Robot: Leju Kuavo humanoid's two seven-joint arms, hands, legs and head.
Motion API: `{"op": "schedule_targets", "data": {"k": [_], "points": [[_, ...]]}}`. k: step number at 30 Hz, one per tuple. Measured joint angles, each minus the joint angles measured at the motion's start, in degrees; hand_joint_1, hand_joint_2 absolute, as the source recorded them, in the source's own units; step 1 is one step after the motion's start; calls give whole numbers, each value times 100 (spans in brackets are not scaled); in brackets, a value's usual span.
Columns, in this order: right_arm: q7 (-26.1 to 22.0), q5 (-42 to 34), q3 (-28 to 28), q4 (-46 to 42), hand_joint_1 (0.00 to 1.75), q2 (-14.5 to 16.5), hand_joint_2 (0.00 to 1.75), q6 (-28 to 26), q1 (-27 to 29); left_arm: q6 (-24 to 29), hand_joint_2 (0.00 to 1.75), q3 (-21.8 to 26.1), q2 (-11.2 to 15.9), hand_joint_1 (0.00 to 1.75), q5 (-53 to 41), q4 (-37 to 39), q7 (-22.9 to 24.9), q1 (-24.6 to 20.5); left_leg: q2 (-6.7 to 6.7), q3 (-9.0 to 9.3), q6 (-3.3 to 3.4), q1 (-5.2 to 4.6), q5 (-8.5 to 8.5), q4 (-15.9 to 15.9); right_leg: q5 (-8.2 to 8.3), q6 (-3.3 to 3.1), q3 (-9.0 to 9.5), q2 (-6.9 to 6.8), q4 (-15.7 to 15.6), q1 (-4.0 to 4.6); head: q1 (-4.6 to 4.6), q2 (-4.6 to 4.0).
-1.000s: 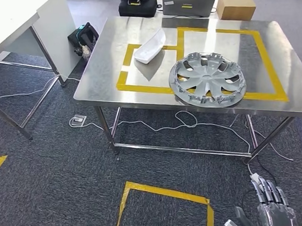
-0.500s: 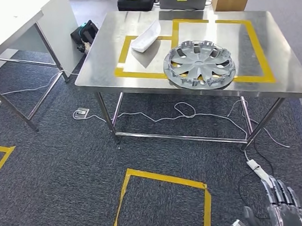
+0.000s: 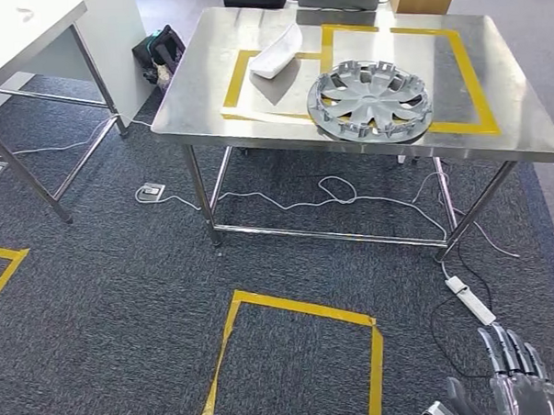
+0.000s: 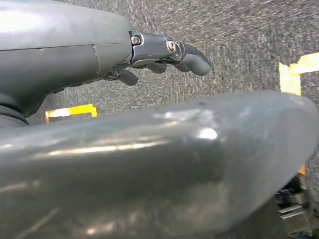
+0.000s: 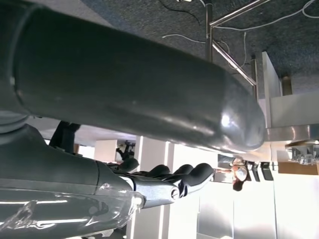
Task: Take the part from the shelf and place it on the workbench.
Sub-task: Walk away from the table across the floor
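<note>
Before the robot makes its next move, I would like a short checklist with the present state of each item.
1. Right hand free: ok, fingers extended, holding nothing.
2. Left hand free: ok, nothing held.
3. Parts on workbench: ok, hubcap and white part lie there.
4. Hubcap inside yellow tape: not ok, it overlaps the line.
5. Floor path: not ok, cable and power strip nearby.
6. Shelf location: cannot tell.

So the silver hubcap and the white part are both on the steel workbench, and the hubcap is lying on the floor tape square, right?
Not quite. The head view shows the hubcap on the workbench with the white part, overlapping the tabletop's yellow tape, not the floor tape square.
</note>
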Motion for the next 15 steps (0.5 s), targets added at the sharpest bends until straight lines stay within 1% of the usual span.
{"op": "schedule_targets", "data": {"k": [1,2,3,4,5,6,7,8,9,10,11,13,14,15], "points": [[-9,-21,-14,17,0,14,0,0,2,0,0,2,1,0,-3,0,7,4,8,-29,30,-2,35,-1,-212,23,-129,5,320,-3,11,0],[-25,-48,-28,40,0,31,0,0,2,-1,0,3,1,0,-7,0,15,5,12,-65,49,-10,69,1,-448,42,-273,5,728,-3,19,0],[-44,-75,-44,67,0,52,0,-1,1,-3,0,3,1,0,-11,0,23,6,15,-104,58,-22,102,3,-634,54,-398,5,1108,-3,22,0],[-62,-98,-61,96,0,75,0,-1,1,-5,0,4,2,0,-16,0,31,9,16,-140,63,-34,133,6,-733,57,-453,5,1353,-3,21,0],[-77,-113,-78,122,0,95,0,-2,2,-7,0,5,2,0,-22,0,36,12,17,-169,64,-46,160,7,-723,50,-387,5,1365,-2,21,0],[-86,-120,-96,144,0,111,0,-2,2,-8,0,6,2,0,-26,0,38,14,16,-188,62,-56,181,8,-614,33,-193,5,1129,1,20,0],[-92,-122,-113,160,0,121,0,-4,1,-9,0,7,0,0,-30,0,38,13,15,-197,55,-63,197,9,-464,13,83,5,740,5,20,0],[-97,-120,-128,174,0,129,0,-9,-6,-10,0,8,-2,0,-33,0,38,11,14,-202,42,-75,211,11,-359,-11,374,5,284,14,20,0],[-103,-110,-145,187,0,142,0,-26,-13,-14,0,9,-5,0,-35,0,39,7,13,-209,24,-88,222,19,-289,-41,586,7,-71,24,16,0],[-108,-94,-163,202,0,159,0,-54,-18,-21,0,11,-6,0,-38,0,41,3,12,-224,14,-100,227,32,-266,-61,704,9,-285,30,14,0],[-113,-77,-184,218,0,183,0,-82,-22,-27,0,15,-6,0,-40,0,45,1,13,-245,37,-112,233,46,-271,-67,746,12,-383,35,11,0],[-117,-53,-221,251,0,234,0,-124,-17,-37,0,27,-3,0,-43,0,52,0,13,-288,106,-116,259,63,-228,-72,731,15,-390,41,8,0],[-118,-47,-237,267,0,256,0,-130,-16,-37,0,33,-2,0,-43,0,53,1,13,-303,128,-113,281,60,-215,-77,718,14,-388,48,8,0],[-120,-43,-251,283,0,274,0,-134,-16,-37,0,38,-2,0,-43,0,53,1,13,-315,114,-108,304,53,-204,-94,701,14,-387,56,6,0]]}}
